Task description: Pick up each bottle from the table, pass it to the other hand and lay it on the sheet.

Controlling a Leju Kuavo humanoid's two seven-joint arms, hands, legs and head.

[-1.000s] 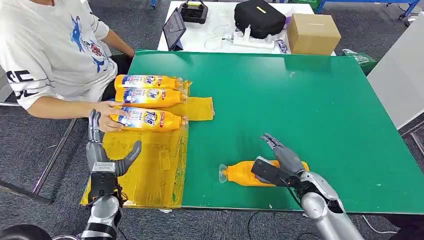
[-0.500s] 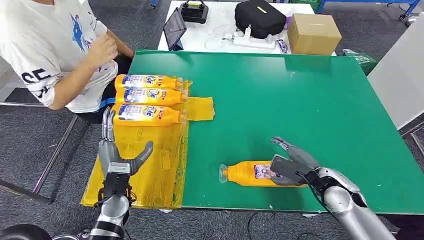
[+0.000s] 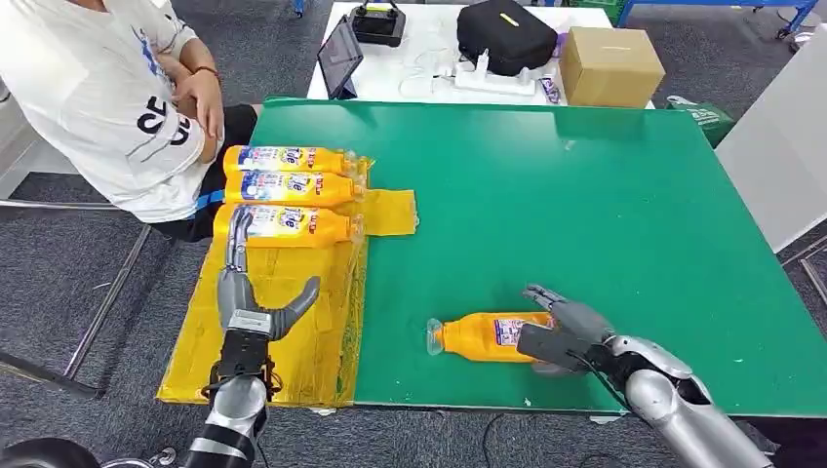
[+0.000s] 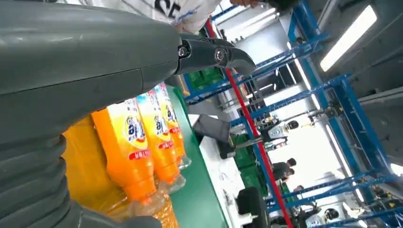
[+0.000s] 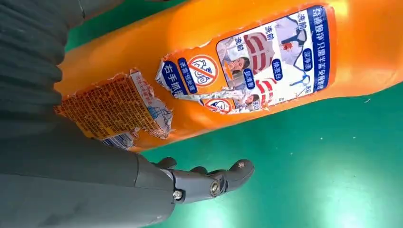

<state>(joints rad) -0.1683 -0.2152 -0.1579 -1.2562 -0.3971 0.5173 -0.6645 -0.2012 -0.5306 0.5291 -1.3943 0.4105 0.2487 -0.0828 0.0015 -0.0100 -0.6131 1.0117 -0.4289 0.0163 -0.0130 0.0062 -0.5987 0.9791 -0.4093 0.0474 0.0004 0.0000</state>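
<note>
Bottle (image 3: 485, 337) under right hand (image 3: 564, 329); wrist view shows torn label (image 5: 114, 108)

Person in white printed tee (image 3: 93, 93) seated at green table's (image 3: 605, 214) far-left corner, arms folded. White side table (image 3: 429, 73) behind it: tablet (image 3: 340, 56) propped up, black controller (image 3: 378, 21), black bag (image 3: 505, 34), cardboard box (image 3: 610, 64), white power strip w/ cables (image 3: 488, 80). Grey carpet floor (image 3: 68, 283). Left wrist cam: blue steel racking (image 4: 332, 95), ceiling strip light (image 4: 354, 31), ppl in bg (image 4: 284, 167).
</note>
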